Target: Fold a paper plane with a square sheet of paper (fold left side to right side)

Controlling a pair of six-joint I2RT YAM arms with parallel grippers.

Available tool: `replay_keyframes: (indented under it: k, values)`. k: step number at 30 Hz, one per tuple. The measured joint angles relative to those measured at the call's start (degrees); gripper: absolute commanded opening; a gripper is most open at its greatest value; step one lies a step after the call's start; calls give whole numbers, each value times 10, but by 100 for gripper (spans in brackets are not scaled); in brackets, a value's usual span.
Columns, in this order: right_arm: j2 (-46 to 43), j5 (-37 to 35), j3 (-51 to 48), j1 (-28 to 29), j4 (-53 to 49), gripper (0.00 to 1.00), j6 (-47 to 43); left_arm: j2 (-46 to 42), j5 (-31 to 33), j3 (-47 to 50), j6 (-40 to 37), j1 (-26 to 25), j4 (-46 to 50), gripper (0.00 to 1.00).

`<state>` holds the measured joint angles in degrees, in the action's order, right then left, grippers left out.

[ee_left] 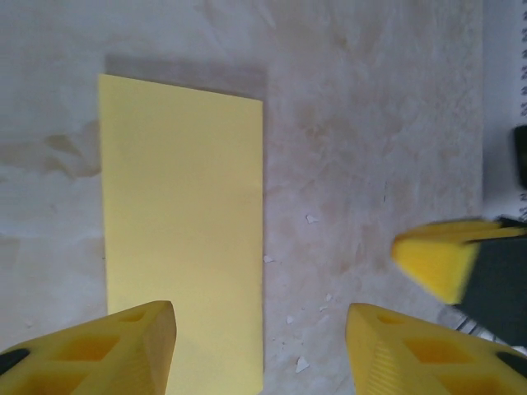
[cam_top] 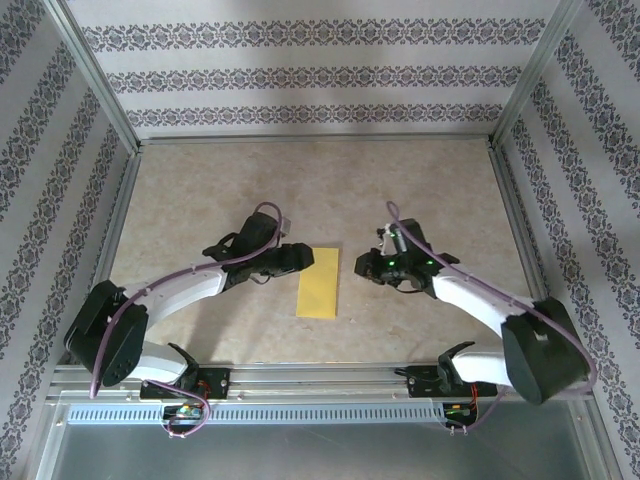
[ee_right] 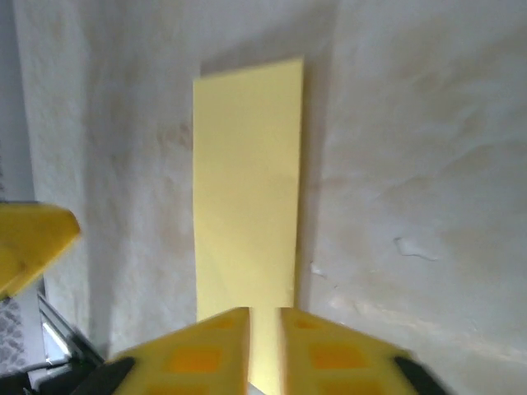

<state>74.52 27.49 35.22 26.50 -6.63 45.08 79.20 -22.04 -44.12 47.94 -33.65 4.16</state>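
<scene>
1. Currently the left jaws stand open and empty at the sheet's left edge.
2. The square sheet of paper [cam_top: 319, 283] lies flat on the surface [cam_top: 200, 200] between the arms, halved into a narrow strip.
3. The right jaws are closed, gripping nothing, just right of it. Recommended: press them along the folded edge to sharpen the crease.

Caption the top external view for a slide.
Yellow paper rectangle lies flat between the left gripper and right gripper on the table.
</scene>
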Motion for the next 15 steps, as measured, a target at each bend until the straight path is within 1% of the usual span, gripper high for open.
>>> replay_keyframes:
  k: [1, 6, 10, 15]
  values:
    - [21, 0, 7, 18, 2, 0, 5, -10, 2, 11, 4, 3, -7, 57]
    - [103, -12, 42, 83, 12, 0, 17, -50, 19, 45, 15, 14, -26, 56]
    - [135, -23, 56, 101, 18, 0, 22, -58, 27, 53, 20, 19, -33, 56]
    - [162, -28, 59, 101, 21, 0, 26, -58, 28, 54, 21, 22, -33, 56]
